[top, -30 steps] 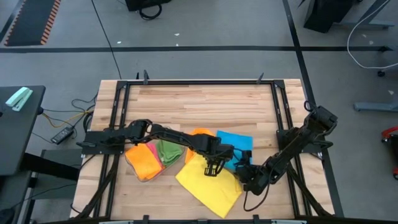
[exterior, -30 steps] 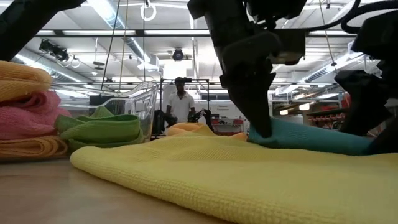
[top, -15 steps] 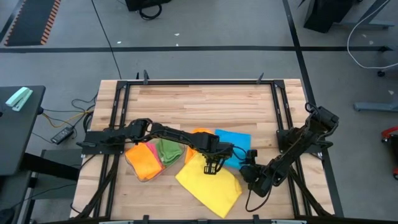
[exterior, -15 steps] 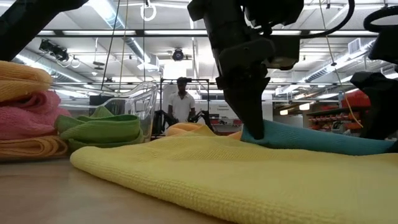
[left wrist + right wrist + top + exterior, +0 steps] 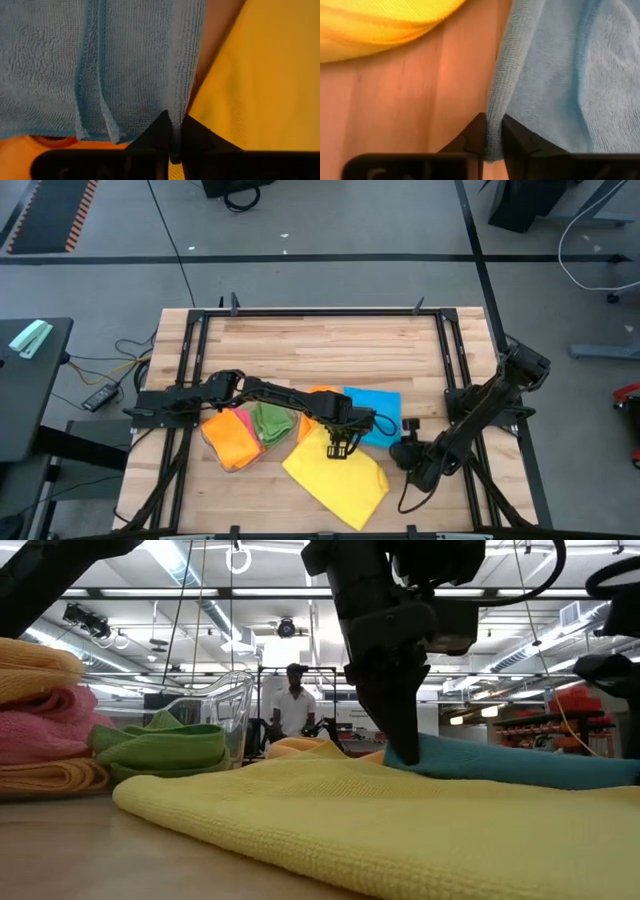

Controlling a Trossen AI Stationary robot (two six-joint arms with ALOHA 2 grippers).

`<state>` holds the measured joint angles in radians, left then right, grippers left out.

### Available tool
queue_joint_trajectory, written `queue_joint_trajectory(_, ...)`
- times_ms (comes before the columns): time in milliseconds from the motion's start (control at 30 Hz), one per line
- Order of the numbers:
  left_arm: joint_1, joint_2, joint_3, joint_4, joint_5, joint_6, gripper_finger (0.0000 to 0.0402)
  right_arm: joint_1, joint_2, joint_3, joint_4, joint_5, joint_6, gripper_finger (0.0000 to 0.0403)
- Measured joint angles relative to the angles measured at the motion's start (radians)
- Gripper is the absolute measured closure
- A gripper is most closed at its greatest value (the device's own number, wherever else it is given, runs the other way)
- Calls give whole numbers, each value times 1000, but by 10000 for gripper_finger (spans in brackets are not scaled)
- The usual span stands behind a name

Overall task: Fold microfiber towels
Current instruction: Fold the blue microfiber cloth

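Since both grippers are pinched on the same blue towel [image 5: 372, 412], the coming move turns on how that cloth runs between them. We have it near the middle of the bench [image 5: 330, 345], a bit toward the right edge, long axis running left-right across the bench.

Nearest the front edge: the yellow towel [image 5: 335, 475], spread flat, nobody holding it. The blue towel's near-left corner overlaps or butts against it; we can't tell which.

Left gripper [image 5: 344, 445]: fingers closed on the blue towel's near-left corner, seen clearly in the left wrist view [image 5: 172, 142], hem clamped between the tips, cloth running away from them.

Right gripper [image 5: 408, 437]: fingers closed on the blue towel's right edge, in the right wrist view [image 5: 490, 137] the hem sits between the tips, bare wood beside it.

So the towel lies between the two grippers, each holding an end of the near side. Neither arm is nearer; both are on it. We judge the next move as a joint lift carrying the near edge toward the far edge.

Further left: folded orange [image 5: 230, 440], pink [image 5: 45, 725] and green [image 5: 272, 423] towels, stacked close together, well clear of the grip points.
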<state>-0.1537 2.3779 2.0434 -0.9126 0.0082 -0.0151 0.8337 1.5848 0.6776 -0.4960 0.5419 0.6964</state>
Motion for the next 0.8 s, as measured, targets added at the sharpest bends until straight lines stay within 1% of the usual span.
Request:
queue_joint_trajectory(100, 0, 0, 0, 3, 15, 5, 364, -8, -31, 0, -12, -34, -1, 371)
queue_joint_trajectory(200, -1, 0, 0, 14, 17, 23, 380, -10, -61, 0, -7, -67, -15, 393)
queue_joint_trajectory(267, -3, -1, 0, 22, 37, 26, 390, -8, -82, 0, -6, -84, -17, 394)
queue_joint_trajectory(367, -6, -11, -1, 27, 109, 26, 391, 1, -124, 0, 11, -105, -16, 395)
queue_joint_trajectory(500, -14, -22, -1, 35, 182, 19, 369, 16, -179, 2, 46, -151, -19, 396)
queue_joint_trajectory(600, -19, -29, -1, 53, 242, 19, 362, 18, -208, 1, 82, -219, -24, 397)
queue_joint_trajectory(700, -19, -44, -1, 69, 313, 18, 375, 19, -239, 5, 96, -262, -26, 398)
queue_joint_trajectory(800, -14, -63, 0, 87, 319, 19, 389, 19, -269, 22, 57, -267, -19, 398)
